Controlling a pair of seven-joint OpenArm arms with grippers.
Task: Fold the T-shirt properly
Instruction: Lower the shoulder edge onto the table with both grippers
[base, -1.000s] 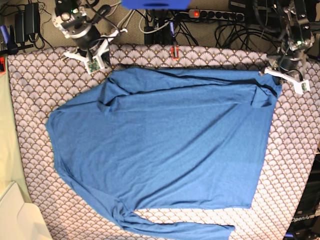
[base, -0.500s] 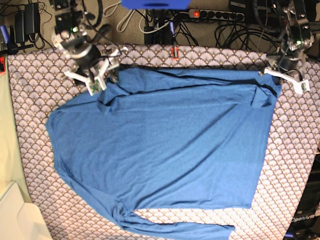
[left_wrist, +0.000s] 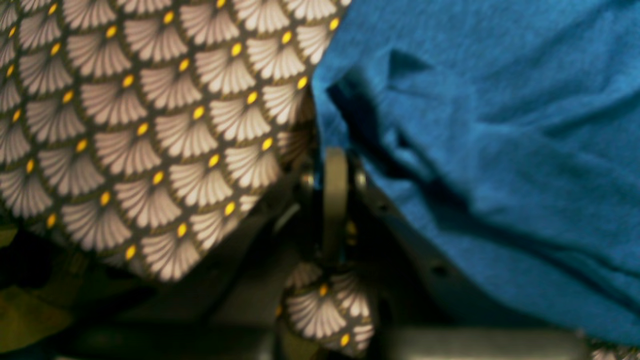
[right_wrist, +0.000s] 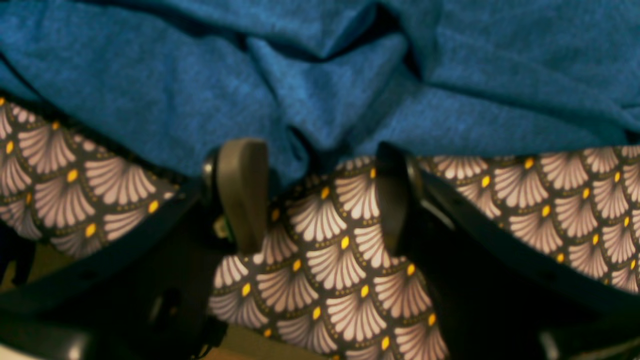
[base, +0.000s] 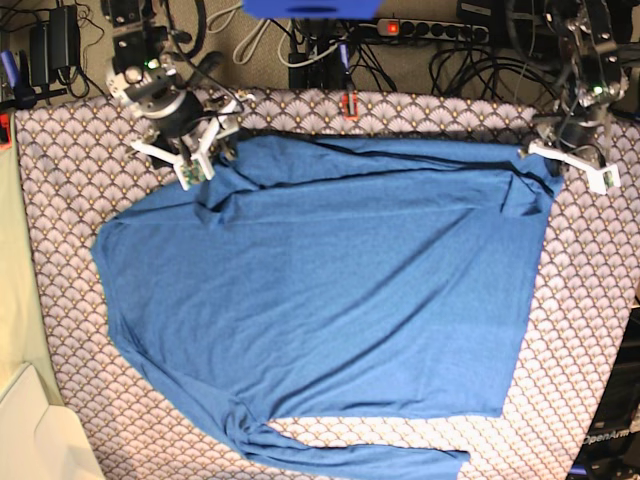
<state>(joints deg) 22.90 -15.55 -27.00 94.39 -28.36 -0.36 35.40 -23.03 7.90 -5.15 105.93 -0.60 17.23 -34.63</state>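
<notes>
T-shirt (base: 320, 290): medium blue, long-sleeved, spread flat across most of the patterned cloth; one sleeve folded along the near edge in the base view, another fold of fabric lying along the far edge.

Cloth (base: 60, 200): grey-white scallop pattern with small yellow dots, covering the work surface under the shirt.

Right gripper (right_wrist: 315, 192): at the shirt's far corner on the base view's left; fingers (right_wrist: 240, 185) spread wide apart, hovering well above the patterned cloth, with the rumpled blue hem just beyond the tips. Nothing between the fingers but cloth pattern and the shirt's blue edge — the left-hand fingertip meets the shirt edge, though whether it touches cannot be told.

Left gripper (left_wrist: 334, 165): at the shirt's far corner on the base view's right; jaws drawn together into one narrow blade. Blue fabric bunched just beside the tip and along its right side; whether any fold is pinched between the jaws cannot be told — view too blurred.

Shirt folds: creased and shadowed at both far corners, smooth across the middle.

Surroundings: power strip (base: 425, 30) and a tangle of dark cables (base: 470, 60) beyond the far edge of the cloth; a pale cream surface (base: 35, 430) at the near left corner of the base view.
</notes>
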